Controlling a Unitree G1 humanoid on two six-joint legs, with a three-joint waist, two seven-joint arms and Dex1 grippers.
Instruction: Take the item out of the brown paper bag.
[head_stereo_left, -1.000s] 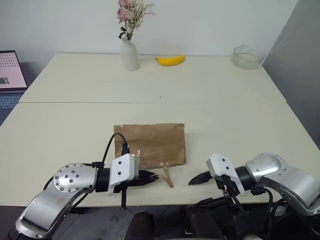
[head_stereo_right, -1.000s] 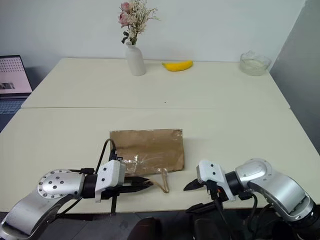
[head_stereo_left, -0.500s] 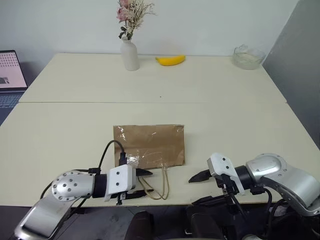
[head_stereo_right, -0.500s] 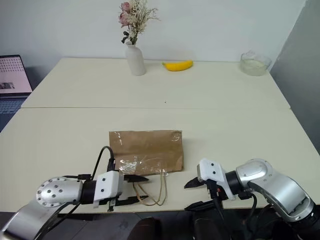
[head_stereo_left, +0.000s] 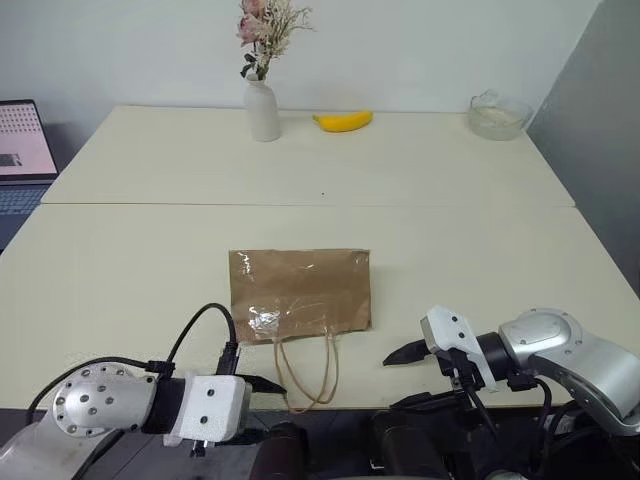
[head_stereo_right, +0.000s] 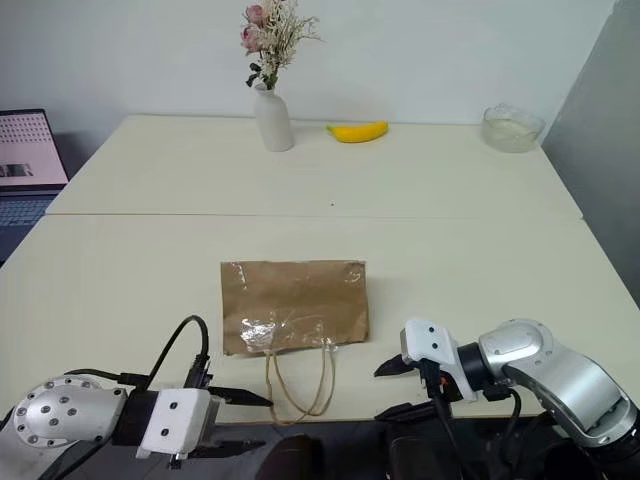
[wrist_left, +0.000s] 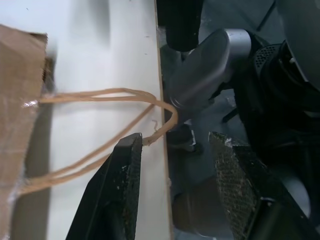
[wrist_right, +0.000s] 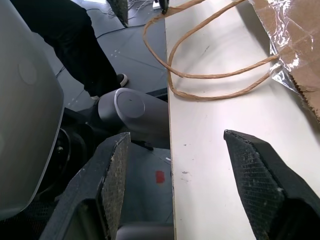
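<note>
Paper bag (head_stereo_left: 300, 294) lies flat on the worktop (head_stereo_left: 120, 260), near my edge, mouth toward me. It is brown, crinkled kraft paper, with a shiny strip of clear tape (head_stereo_left: 265, 320) across the lower left of the face. Its two thin tan cord handles (head_stereo_left: 305, 372) are stretched out over the worktop to the very edge, the loops lying almost on top of one another. The bag looks flat; I cannot see what is inside. My left hand (wrist_left: 175, 150) sits at the worktop edge, fingers spread; the tip of one finger (wrist_left: 131, 150) touches the end of the handle loop, nothing pinched between them. My right hand (head_stereo_left: 395, 355) hovers at the edge to the right of the handles, fingers spread wide, empty. At the far side: white vase (head_stereo_left: 263, 110) with dried flowers, banana (head_stereo_left: 343, 121), glass bowl (head_stereo_left: 497, 115). Laptop (head_stereo_left: 22, 150) off to the left.
</note>
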